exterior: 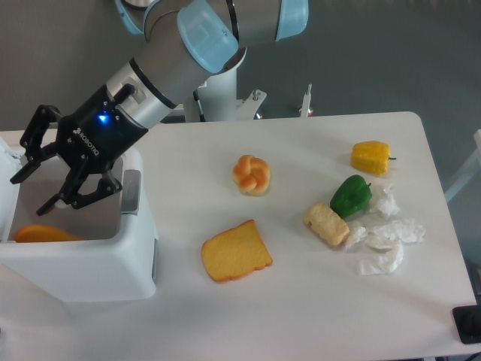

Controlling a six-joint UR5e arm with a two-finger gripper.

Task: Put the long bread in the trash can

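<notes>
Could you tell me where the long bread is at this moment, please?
The long bread lies inside the trash can at the left edge of the camera view, just below the open gripper that hangs over the bin.

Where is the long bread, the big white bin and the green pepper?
Long orange-yellow glossy bread (pixel 43 234), fixed camera view: its visible end inside the bin.
Large white boxy plastic trash can (pixel 90 267), fixed camera view: front wall.
Shiny green toy pepper (pixel 350 195), fixed camera view: middle of its body.

Long bread (pixel 43 234) inside trash can (pixel 90 263), pincer (pixel 34 189) agape
</notes>
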